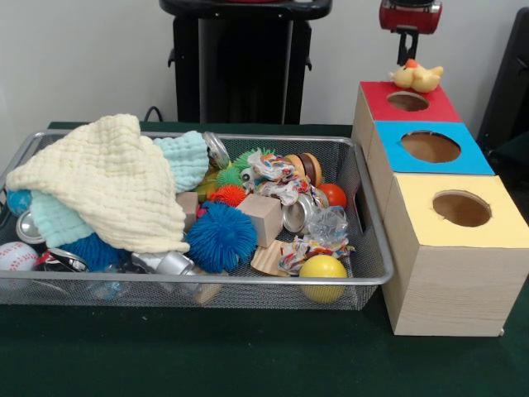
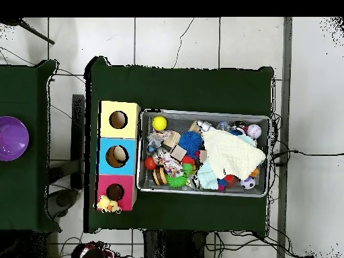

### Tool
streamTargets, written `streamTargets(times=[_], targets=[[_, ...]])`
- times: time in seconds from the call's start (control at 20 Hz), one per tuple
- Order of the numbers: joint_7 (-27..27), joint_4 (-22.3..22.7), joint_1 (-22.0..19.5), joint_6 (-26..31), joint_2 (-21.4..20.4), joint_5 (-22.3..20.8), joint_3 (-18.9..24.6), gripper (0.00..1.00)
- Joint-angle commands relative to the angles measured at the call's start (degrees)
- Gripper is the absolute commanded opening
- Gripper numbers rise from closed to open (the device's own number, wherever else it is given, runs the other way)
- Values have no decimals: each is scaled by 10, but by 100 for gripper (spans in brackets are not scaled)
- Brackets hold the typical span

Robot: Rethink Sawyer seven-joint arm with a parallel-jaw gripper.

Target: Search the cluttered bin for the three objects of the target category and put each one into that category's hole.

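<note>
In the middle of the table, left of the boxes, sits the bin (image 1: 248,285), heaped with a cream cloth (image 1: 107,182), a blue spiky ball (image 1: 221,236) and a yellow ball (image 1: 322,269). Toward the table's far right corner, a yellow duck (image 1: 417,77) rests on the red-topped box at the far rim of the hole (image 1: 407,101). Directly above it hangs the gripper (image 1: 409,37); I cannot tell whether it is parted or closed, and it holds nothing visible.
</note>
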Motion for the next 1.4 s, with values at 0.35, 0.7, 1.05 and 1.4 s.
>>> streamTargets(times=[0.35,0.7,1.05,1.4], targets=[[124,-62,-25,-76,11,28,64,0],[127,-60,-30,-86,15,32,66,0],[111,-60,-44,-90,15,13,69,0],[95,-62,-54,-72,6,10,72,0]])
